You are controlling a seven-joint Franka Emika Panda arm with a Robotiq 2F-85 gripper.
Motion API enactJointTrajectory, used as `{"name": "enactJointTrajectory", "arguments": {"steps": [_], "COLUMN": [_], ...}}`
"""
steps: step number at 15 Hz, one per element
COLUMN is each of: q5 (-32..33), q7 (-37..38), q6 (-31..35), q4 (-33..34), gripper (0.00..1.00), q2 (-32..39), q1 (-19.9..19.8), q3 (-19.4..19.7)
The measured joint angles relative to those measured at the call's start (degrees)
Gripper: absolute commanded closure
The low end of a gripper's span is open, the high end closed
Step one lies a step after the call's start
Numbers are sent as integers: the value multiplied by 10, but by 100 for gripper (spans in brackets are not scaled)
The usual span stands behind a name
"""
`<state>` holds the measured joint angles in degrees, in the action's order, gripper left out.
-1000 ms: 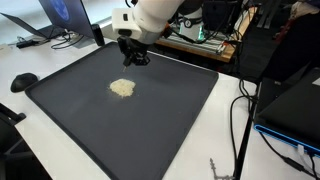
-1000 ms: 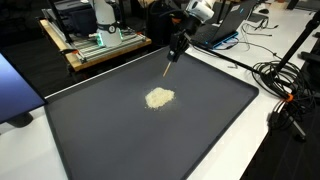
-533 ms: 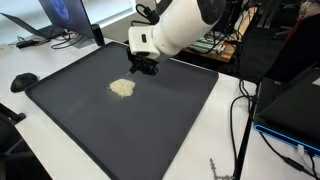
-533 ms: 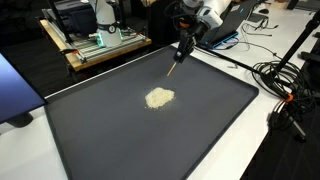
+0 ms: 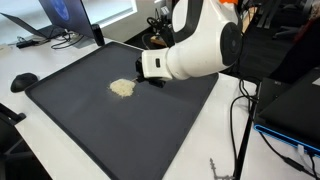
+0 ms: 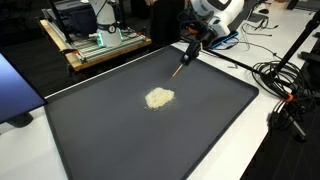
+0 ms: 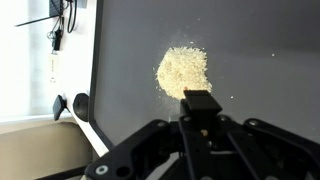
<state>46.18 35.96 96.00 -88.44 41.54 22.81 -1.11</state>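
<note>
While the white tabletop and its black mat sit unchanged, the arm has swung along the mat's far edge. The end effector stays pinched on a thin stick, whose tip is apart from the crumb pile mid-mat. Cables lie off-mat, and nothing stands between.

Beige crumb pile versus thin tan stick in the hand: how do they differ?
The beige crumb pile is a loose, flat blob; the thin tan stick is one straight piece. The pile lies on the black mat; the stick is held tilted in the shut hand. Both are pale tan.
</note>
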Motion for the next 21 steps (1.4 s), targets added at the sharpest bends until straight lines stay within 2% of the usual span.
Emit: {"name": "enactJointTrajectory", "arguments": {"steps": [6,10,14,21], "q5": [-3,-26,-86,-224], "q7": [-2,-24,-99,-278], "q6": [-55,-57,-21,77], "q4": [93,128,136,89], "gripper": [97,97,97,97], "q2": [72,85,67,-4], "q1": [17,3,-47,-183], "q3": [-1,-1,-2,3]}}
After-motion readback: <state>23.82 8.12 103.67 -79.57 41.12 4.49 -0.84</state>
